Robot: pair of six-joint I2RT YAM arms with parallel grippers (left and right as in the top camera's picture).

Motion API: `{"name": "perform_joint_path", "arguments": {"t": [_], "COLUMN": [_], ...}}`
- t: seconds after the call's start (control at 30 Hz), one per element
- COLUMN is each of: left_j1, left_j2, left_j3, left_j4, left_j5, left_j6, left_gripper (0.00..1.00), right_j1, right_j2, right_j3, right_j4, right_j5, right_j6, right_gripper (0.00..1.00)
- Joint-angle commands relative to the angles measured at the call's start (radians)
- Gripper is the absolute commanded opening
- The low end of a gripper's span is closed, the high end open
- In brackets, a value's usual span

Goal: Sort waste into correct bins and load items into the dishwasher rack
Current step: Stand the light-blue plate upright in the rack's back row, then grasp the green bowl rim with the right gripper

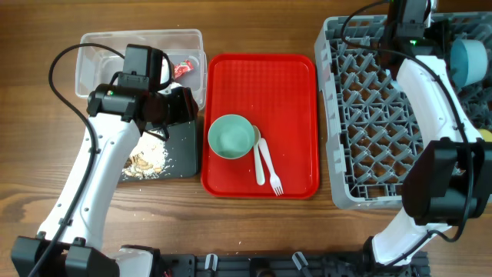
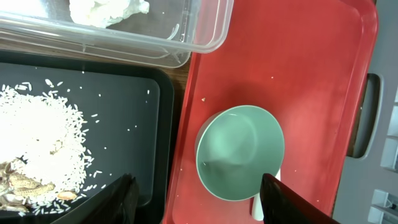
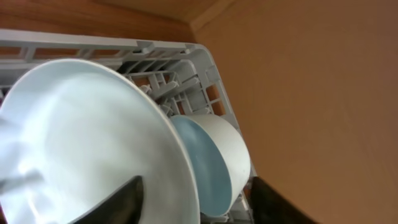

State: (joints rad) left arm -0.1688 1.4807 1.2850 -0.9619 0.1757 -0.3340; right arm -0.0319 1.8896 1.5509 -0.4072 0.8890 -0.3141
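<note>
Wood table (image 1: 31, 177): green bowl (image 2: 241, 152) sits on red tray (image 2: 298, 62), just ahead of left gripper (image 2: 196, 190), fingers wide, bowl off towards the right one. Left arm nearer. Right gripper (image 3: 193, 199) is spread wide at plate (image 3: 81, 143) in rack (image 3: 155, 50).

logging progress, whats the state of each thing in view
clear rectangular plastic tub: holds crumpled white tissue and small red wrapper
black rectangular tray: holds loose rice and brownish scraps
pale green round bowl: upright, empty, on red plastic tray
white plastic spoon and fork: flat on that tray
light blue round plate and light blue bowl: on edge in grey plastic rack
left pincer: open
right pincer: open
</note>
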Motion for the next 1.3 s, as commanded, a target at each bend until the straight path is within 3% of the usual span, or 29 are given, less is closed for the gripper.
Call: {"name": "perform_joint_path", "arguments": {"t": [0.0, 0.13, 0.2, 0.3, 0.4, 0.47, 0.5, 0.57, 0.8, 1.03, 1.17, 1.23, 1.27], "left_j1": [0.003, 0.003, 0.003, 0.003, 0.003, 0.004, 0.014, 0.030, 0.119, 0.150, 0.150, 0.150, 0.150], "left_j2": [-0.012, -0.012, -0.012, -0.012, -0.012, -0.012, -0.012, -0.012, -0.012, -0.012, -0.012, -0.012, -0.012], "left_j3": [0.005, 0.005, 0.005, 0.005, 0.005, 0.005, 0.005, 0.005, 0.005, 0.005, 0.005, 0.005, 0.005], "left_j4": [0.003, 0.003, 0.003, 0.002, -0.019, -0.056, -0.108, -0.129, -0.154, -0.165, -0.165, -0.165, -0.165], "left_j5": [-0.013, -0.013, -0.013, -0.015, -0.103, -0.238, -0.352, -0.367, -0.337, -0.337, -0.337, -0.337, -0.337], "left_j6": [0.011, 0.011, 0.011, 0.012, -0.035, -0.136, -0.252, -0.296, -0.311, -0.310, -0.310, -0.310, -0.310], "left_gripper": [0.64, 0.64, 0.64, 0.64, 0.62, 0.63, 0.72, 0.78, 0.91, 0.94, 0.94, 0.95, 0.94], "right_j1": [0.005, 0.065, 0.106, 0.167, 0.237, 0.287, 0.346, 0.390, 0.531, 0.586, 0.589, 0.589, 0.589], "right_j2": [-0.098, -0.223, -0.263, -0.276, -0.245, -0.222, -0.186, -0.154, -0.004, 0.133, 0.182, 0.188, 0.188], "right_j3": [0.005, 0.005, 0.005, 0.005, 0.003, -0.006, -0.011, -0.021, -0.061, -0.061, -0.061, -0.061, -0.061], "right_j4": [0.000, -0.113, -0.188, -0.274, -0.349, -0.389, -0.438, -0.465, -0.484, -0.489, -0.484, -0.482, -0.478], "right_j5": [-0.069, -0.391, -0.653, -0.984, -1.182, -1.213, -1.213, -1.213, -1.199, -1.149, -1.149, -1.148, -1.149], "right_j6": [0.027, 0.030, 0.041, 0.176, 0.287, 0.343, 0.386, 0.397, 0.480, 0.551, 0.580, 0.580, 0.580], "right_gripper": [0.68, 0.81, 0.81, 0.80, 0.78, 0.78, 0.78, 0.76, 0.63, 0.53, 0.34, 0.10, 0.04]}}
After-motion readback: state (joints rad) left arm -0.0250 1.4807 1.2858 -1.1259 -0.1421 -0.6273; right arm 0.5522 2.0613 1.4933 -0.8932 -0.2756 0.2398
